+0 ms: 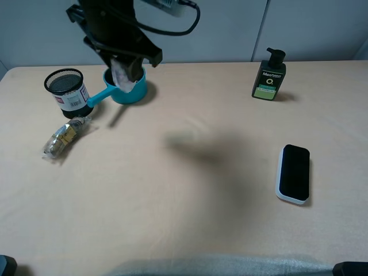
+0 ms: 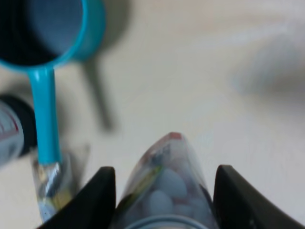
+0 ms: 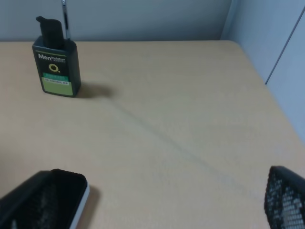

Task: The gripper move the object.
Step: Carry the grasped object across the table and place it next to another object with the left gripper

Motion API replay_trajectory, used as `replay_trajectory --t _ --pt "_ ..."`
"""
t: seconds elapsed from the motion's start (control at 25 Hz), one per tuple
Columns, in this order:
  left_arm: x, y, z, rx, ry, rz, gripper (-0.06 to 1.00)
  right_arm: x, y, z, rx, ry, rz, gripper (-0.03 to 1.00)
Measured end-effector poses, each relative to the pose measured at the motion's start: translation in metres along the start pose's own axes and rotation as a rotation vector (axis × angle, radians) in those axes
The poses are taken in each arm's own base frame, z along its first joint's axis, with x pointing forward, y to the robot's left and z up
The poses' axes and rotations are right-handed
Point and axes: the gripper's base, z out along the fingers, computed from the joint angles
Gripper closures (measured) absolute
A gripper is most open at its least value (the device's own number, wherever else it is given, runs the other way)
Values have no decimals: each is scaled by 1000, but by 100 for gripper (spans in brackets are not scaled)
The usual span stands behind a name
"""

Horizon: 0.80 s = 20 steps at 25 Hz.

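My left gripper [image 1: 124, 68] hangs in the air in front of the blue cup with a handle [image 1: 129, 89] at the back left of the table. It is shut on a clear packet of pale sweets [image 1: 121, 75], whose lower end points at the bare table. In the left wrist view the packet [image 2: 167, 191] sits between the black fingers [image 2: 97, 200], with the cup [image 2: 47, 28] beyond it. Of my right gripper both mesh-covered fingertips show, set wide apart with nothing held.
A black mesh cup with a label [image 1: 66, 89] stands left of the blue cup. A second clear packet [image 1: 63, 138] lies in front of it. A dark pump bottle [image 1: 268, 77] stands at the back right. A black and white eraser block [image 1: 294, 173] lies at the right.
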Motion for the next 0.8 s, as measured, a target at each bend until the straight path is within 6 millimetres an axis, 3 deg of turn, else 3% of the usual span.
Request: replay_trajectory --t 0.32,0.52,0.8 --pt "60 14 10 -7 15 -87 42 0 0 0 0 0 0 31" --pt "96 26 28 -14 64 -152 42 0 0 0 0 0 0 31" --pt "125 38 57 -10 59 -209 42 0 0 0 0 0 0 31"
